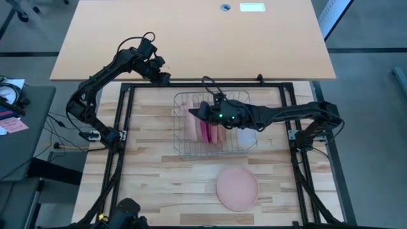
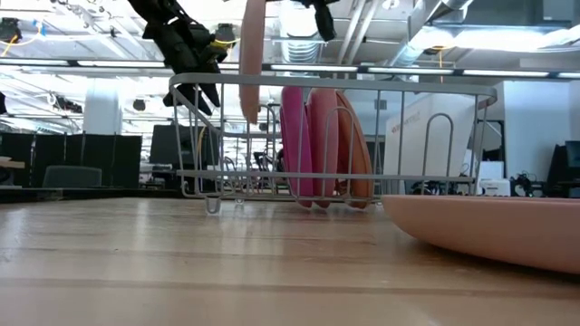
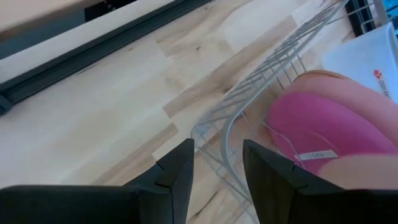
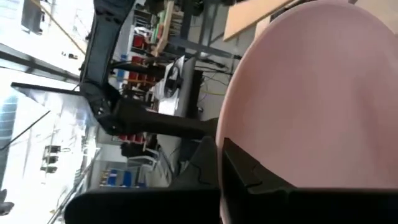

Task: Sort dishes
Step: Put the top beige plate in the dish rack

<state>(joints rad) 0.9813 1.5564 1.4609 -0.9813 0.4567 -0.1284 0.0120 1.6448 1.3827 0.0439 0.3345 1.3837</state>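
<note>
A wire rack point(image 1: 210, 147) stands mid-table. Two magenta plates point(image 2: 308, 145) and a salmon-orange plate point(image 2: 355, 149) stand on edge in it. My right gripper point(image 1: 203, 112) is over the rack's left part, shut on a pale pink plate point(image 2: 252, 63) that hangs edge-on. Another pinkish plate point(image 1: 237, 189) lies flat on the table near the front; it also shows in the low view point(image 2: 489, 226). My left gripper point(image 1: 160, 75) hovers open and empty beyond the rack's far left corner; its wrist view point(image 3: 217, 168) shows the gap between its fingers. My right gripper pinches the pale pink plate at its rim point(image 4: 233, 134), one finger point(image 4: 249, 177) lying on the plate's face. The fingers come from above, from the table's right side. The plate hangs upright below them; its lower edge point(image 2: 252, 118) dips below the rack's top rail, clear of the rack's floor.
A translucent tub point(image 1: 247, 135) sits at the rack's right end and shows in the left wrist view point(image 3: 373, 56). A dark frame point(image 1: 191, 84) borders the work area. Bare wood lies to the rack's left and in front of it.
</note>
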